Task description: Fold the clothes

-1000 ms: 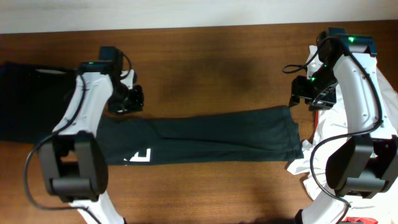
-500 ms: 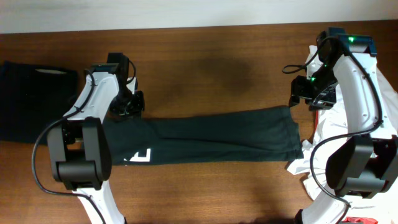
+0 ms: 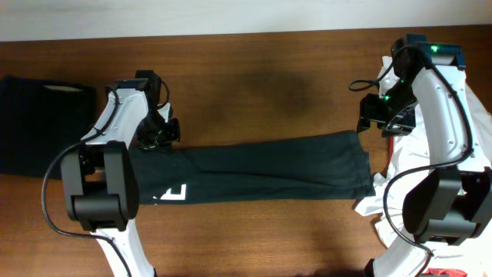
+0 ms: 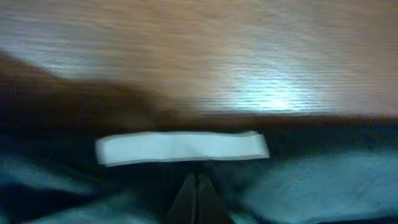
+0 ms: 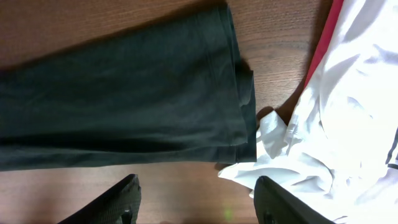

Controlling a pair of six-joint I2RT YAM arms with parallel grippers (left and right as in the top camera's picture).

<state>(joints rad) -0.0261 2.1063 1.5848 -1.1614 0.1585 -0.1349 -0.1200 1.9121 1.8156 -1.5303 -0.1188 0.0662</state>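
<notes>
Black T-shirt (image 3: 269, 165) lies in a long strip across the table (image 3: 254, 85), axis running left edge to right edge; the left arm (image 3: 123, 115) meets its collar end. Left wrist: left fingers (image 4: 196, 198) together, pinching fabric beside the white label (image 4: 180, 148). Right wrist: right fingers (image 5: 118, 202) apart, T-shirt just ahead, unheld.

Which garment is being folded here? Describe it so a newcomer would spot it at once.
On the wooden table, look across the middle, between the two arms: the black T-shirt lies there as a long narrow band. Unlike the dark garment at the far left edge and the white clothing at the right, it shows a white block mark near its left end.
</notes>
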